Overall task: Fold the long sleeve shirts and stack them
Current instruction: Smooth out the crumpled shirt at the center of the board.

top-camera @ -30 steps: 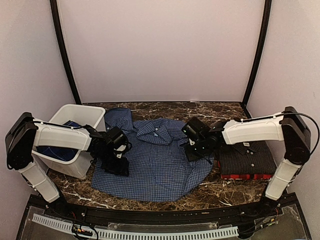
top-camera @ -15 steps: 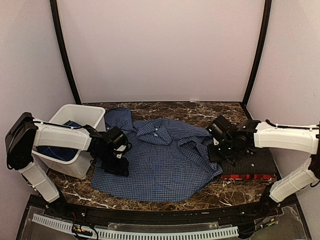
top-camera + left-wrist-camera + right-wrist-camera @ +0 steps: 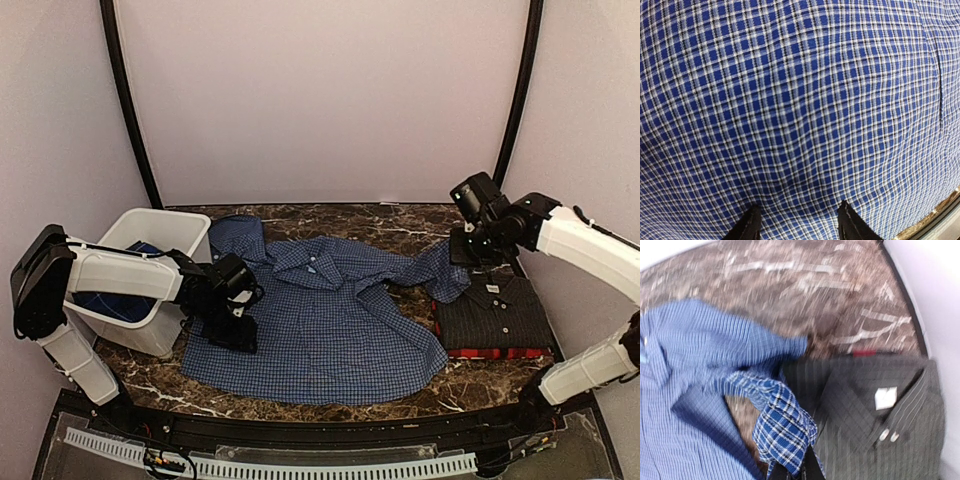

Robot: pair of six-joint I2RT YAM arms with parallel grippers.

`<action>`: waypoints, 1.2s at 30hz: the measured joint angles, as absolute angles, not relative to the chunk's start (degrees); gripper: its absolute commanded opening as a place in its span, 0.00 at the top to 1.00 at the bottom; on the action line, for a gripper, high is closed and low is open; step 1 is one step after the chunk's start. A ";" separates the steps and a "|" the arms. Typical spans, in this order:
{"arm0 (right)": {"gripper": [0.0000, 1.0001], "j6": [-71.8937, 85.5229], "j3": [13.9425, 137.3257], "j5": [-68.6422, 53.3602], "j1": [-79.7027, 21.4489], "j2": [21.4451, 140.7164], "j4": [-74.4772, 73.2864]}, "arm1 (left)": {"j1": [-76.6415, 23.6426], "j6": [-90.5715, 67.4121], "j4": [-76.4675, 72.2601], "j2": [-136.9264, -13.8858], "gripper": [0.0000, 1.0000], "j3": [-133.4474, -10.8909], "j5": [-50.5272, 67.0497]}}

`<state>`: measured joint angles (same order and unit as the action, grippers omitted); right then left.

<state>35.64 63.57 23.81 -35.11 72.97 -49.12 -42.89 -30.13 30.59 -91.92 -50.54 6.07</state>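
The blue-and-white check shirt (image 3: 330, 320) lies spread face up in the middle of the table. My left gripper (image 3: 235, 330) is open and presses down on its left side; in the left wrist view its fingertips (image 3: 751, 224) rest apart on the check cloth (image 3: 790, 100). My right gripper (image 3: 463, 256) is lifted and shut on the shirt's right sleeve (image 3: 782, 432), stretching it out to the right. The black pinstripe shirt (image 3: 495, 312) lies folded on the red-and-black plaid shirt (image 3: 490, 352) at the right. It also shows in the right wrist view (image 3: 880, 410).
A white plastic bin (image 3: 175, 232) with blue cloth inside stands at the left, against my left arm. The marble table (image 3: 400, 222) shows behind the shirts. Black frame posts stand at both back corners.
My right gripper has moved right and back, rising, and has drawn the blue shirt's sleeve out toward the black shirt. The left arm has not moved.
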 measured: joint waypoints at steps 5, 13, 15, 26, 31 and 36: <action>1.00 29.82 73.95 25.78 -24.58 79.75 -44.23 | -42.89 -29.91 30.59 -91.92 0.49 -50.54 6.09; 1.00 19.92 93.10 28.42 -13.63 94.85 -34.52 | -42.89 -29.06 30.63 -91.92 0.49 -50.54 6.11; 1.00 17.65 98.56 28.84 -11.94 99.07 -32.25 | -42.89 -28.95 30.63 -91.92 0.49 -50.54 6.11; 1.00 10.07 114.87 30.46 -7.64 115.02 -22.68 | -42.89 -28.91 30.68 -91.92 0.49 -50.65 6.15; 1.00 8.84 115.59 30.70 -4.69 118.06 -22.17 | -42.89 -28.91 31.29 -91.92 0.49 -50.76 6.13; 0.98 9.10 114.76 30.65 -1.02 118.39 -22.28 | -42.89 -28.91 31.92 -91.92 0.49 -50.85 6.09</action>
